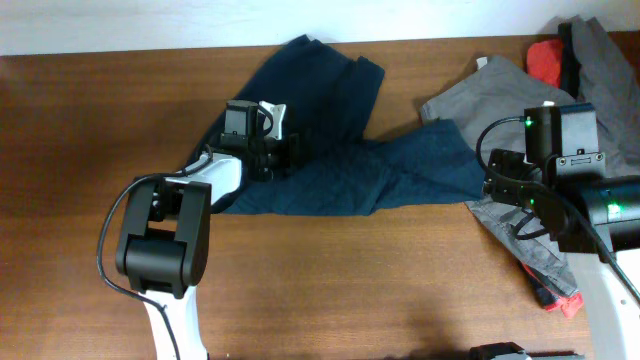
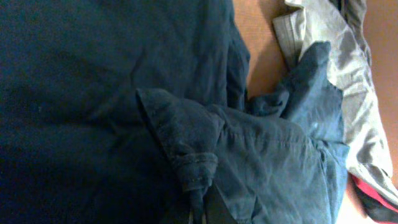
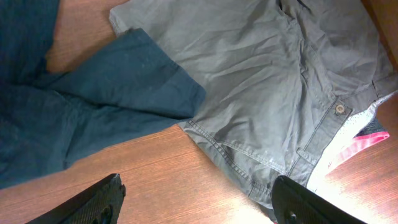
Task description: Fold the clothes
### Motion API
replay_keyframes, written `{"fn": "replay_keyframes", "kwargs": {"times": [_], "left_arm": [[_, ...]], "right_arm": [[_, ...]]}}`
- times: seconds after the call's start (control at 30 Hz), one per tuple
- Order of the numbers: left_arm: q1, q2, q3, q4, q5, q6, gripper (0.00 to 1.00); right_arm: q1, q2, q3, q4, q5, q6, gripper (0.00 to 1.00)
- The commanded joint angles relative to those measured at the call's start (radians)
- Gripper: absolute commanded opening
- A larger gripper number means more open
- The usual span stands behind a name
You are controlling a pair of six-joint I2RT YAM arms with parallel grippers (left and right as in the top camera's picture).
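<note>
The dark navy-blue shorts (image 1: 330,150) lie spread across the middle of the brown table, one leg reaching right onto the grey shorts (image 1: 480,95). My left gripper (image 1: 272,150) sits on the navy shorts' left part. In the left wrist view it is shut on a pinched fold of navy cloth (image 2: 196,177). My right gripper (image 3: 196,199) is open and empty, high over the hem of the grey shorts (image 3: 267,81) and the navy leg's end (image 3: 124,81). A red-orange piece (image 1: 545,58) lies at the far right back.
The grey shorts continue under my right arm toward the front right (image 1: 540,255), with a red edge (image 1: 570,303) beneath. More grey cloth (image 1: 605,60) is piled at the back right corner. Bare wood table (image 1: 80,130) lies left and in front.
</note>
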Motion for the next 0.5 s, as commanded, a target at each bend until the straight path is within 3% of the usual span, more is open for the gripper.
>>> {"fn": "replay_keyframes", "kwargs": {"times": [0.0, 0.13, 0.2, 0.27, 0.33, 0.47], "left_arm": [[0.019, -0.122, 0.01, -0.077, 0.066, 0.024, 0.01], [0.027, -0.273, 0.01, -0.41, 0.047, 0.073, 0.01], [0.027, -0.377, 0.01, -0.782, -0.077, 0.15, 0.0], [0.024, -0.432, 0.008, -1.025, -0.239, 0.17, 0.0], [0.019, -0.467, -0.006, -1.191, -0.324, 0.171, 0.01], [-0.021, -0.484, -0.048, -1.302, -0.321, 0.185, 0.0]], "right_arm": [[-0.008, -0.002, 0.003, -0.001, 0.024, 0.002, 0.8], [-0.008, -0.002, 0.003, -0.001, 0.024, 0.002, 0.8], [-0.008, -0.002, 0.003, -0.005, 0.024, 0.002, 0.8], [-0.008, -0.002, 0.003, -0.005, 0.024, 0.002, 0.81], [-0.008, -0.001, 0.003, -0.009, 0.024, 0.002, 0.81], [-0.008, 0.01, 0.003, -0.026, 0.023, 0.002, 0.81]]}}
